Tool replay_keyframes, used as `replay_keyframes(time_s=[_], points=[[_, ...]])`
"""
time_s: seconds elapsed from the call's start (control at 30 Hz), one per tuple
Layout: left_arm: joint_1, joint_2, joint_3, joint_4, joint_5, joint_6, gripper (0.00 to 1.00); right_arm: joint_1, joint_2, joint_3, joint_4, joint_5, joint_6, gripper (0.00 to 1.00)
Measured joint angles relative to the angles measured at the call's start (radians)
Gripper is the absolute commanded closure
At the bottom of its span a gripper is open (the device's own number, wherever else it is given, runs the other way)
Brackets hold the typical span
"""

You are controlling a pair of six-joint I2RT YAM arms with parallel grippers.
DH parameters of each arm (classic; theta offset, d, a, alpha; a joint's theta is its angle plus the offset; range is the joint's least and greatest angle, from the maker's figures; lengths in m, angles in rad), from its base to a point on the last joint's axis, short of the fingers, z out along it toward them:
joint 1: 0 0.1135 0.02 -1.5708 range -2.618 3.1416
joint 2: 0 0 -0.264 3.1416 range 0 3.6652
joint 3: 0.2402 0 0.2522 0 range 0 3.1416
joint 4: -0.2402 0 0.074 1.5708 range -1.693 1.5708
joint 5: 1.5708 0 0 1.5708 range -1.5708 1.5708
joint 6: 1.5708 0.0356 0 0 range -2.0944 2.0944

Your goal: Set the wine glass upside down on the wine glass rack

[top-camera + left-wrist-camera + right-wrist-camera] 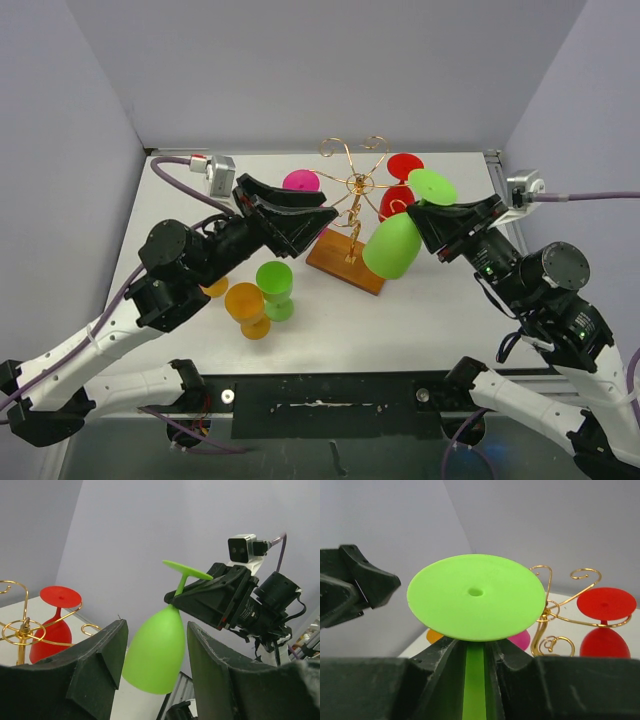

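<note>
A bright green wine glass (392,247) hangs in the air, tilted, foot up and bowl down, just right of the wine glass rack (355,185). My right gripper (428,222) is shut on its stem right under the round foot (476,595). The rack is gold wire with curled arms on a brown wooden base (345,264). My left gripper (322,216) stands open on the rack's left side, pointing at the glass. In the left wrist view the green bowl (157,650) shows between the spread fingers (102,655), beyond them and untouched.
A red glass hangs upside down at the rack's far right. A pink glass (300,181) stands behind the left gripper. On the table near the left arm stand a green glass (275,288) and an orange one (247,308).
</note>
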Motion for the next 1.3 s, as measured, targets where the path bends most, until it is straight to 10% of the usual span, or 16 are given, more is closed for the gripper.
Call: replay_keyframes(time_s=[1.3], points=[[0.001, 0.141, -0.079, 0.122, 0.050, -0.412, 0.50, 0.000, -0.088, -0.304, 0.171, -0.297, -0.327, 1.00]])
